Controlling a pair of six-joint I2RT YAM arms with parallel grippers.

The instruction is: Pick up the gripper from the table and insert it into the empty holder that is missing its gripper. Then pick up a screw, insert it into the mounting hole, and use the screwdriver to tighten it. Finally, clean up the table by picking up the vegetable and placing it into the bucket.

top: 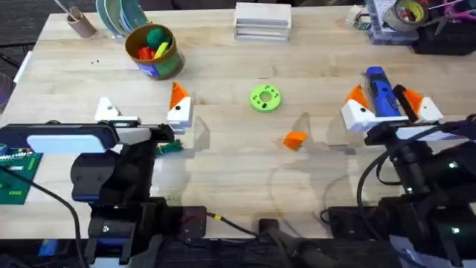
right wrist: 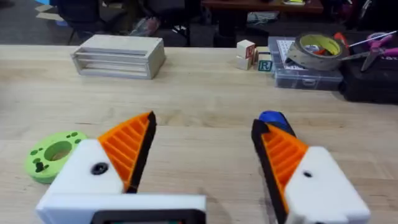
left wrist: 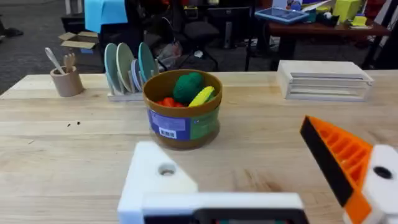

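On the pale wooden table (top: pixel 223 160), the small orange ribbed plastic wedge (top: pixel 294 140), the loose gripper pad, lies near the middle, a little toward the right arm's side. It sits between the two arms, and I judge it somewhat nearer the right gripper (top: pixel 388 106).

That right gripper has both orange pads and stands with its fingers apart, straddling the bright blue cylindrical screwdriver (top: pixel 379 91) without visibly clamping it.

The left gripper (top: pixel 143 112) also stands spread wide. One white finger carries an orange pad; the other, the bare white angular holder (left wrist: pixel 158 180), shows its small dark mounting hole (left wrist: pixel 166 170).

The wedge's long axis looks roughly crosswise to the table.
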